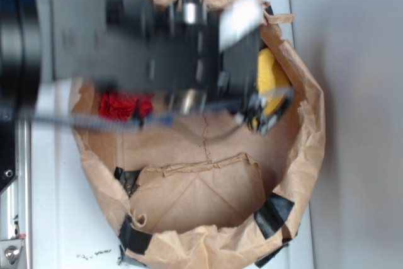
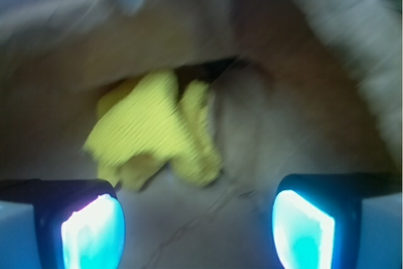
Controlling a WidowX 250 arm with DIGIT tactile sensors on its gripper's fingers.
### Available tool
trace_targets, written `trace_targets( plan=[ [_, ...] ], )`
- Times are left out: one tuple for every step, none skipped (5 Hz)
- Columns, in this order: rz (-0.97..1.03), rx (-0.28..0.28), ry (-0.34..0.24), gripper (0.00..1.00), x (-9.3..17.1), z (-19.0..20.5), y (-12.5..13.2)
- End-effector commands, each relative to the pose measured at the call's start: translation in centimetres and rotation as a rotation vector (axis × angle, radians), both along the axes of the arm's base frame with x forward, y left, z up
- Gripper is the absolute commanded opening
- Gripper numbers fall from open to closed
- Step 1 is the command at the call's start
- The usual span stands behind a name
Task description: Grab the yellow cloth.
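Observation:
The yellow cloth (image 1: 269, 77) lies crumpled inside the brown paper bag (image 1: 308, 149), against its right wall, mostly hidden by my arm in the exterior view. In the wrist view the yellow cloth (image 2: 154, 130) sits ahead of the fingers, toward the left one, with bare bag floor between the pads. My gripper (image 2: 198, 231) is open, its two glowing pads wide apart and nothing between them. From outside, the gripper (image 1: 267, 111) hovers over the cloth's lower edge, blurred.
A small red cloth (image 1: 124, 105) lies at the bag's left side, partly under the arm. Black tape patches (image 1: 274, 212) mark the bag's rolled rim. The bag walls rise all around. A metal rail (image 1: 12, 218) runs along the left edge.

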State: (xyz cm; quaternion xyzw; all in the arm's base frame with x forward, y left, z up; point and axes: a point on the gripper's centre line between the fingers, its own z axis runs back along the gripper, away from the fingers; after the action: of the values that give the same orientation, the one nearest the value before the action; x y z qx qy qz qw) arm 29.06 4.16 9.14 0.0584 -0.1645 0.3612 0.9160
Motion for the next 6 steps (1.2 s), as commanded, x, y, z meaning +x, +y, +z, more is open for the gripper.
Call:
trace_targets(
  plan=[
    [0.055, 0.07, -0.003, 1.0, 3.7, -2.6, 1.3],
    [0.086, 0.072, 0.027, 1.0, 4.9, -2.9, 2.7],
    [0.074, 0.072, 0.035, 0.64, 4.8, -2.5, 4.5],
    [0.049, 0.048, 0.023, 0.0, 3.9, -1.4, 4.8],
    [0.027, 0.032, 0.02, 0.0, 3.1, -0.5, 4.7],
    [0.008, 0.02, 0.017, 0.0, 3.4, -0.2, 4.8]
  ],
)
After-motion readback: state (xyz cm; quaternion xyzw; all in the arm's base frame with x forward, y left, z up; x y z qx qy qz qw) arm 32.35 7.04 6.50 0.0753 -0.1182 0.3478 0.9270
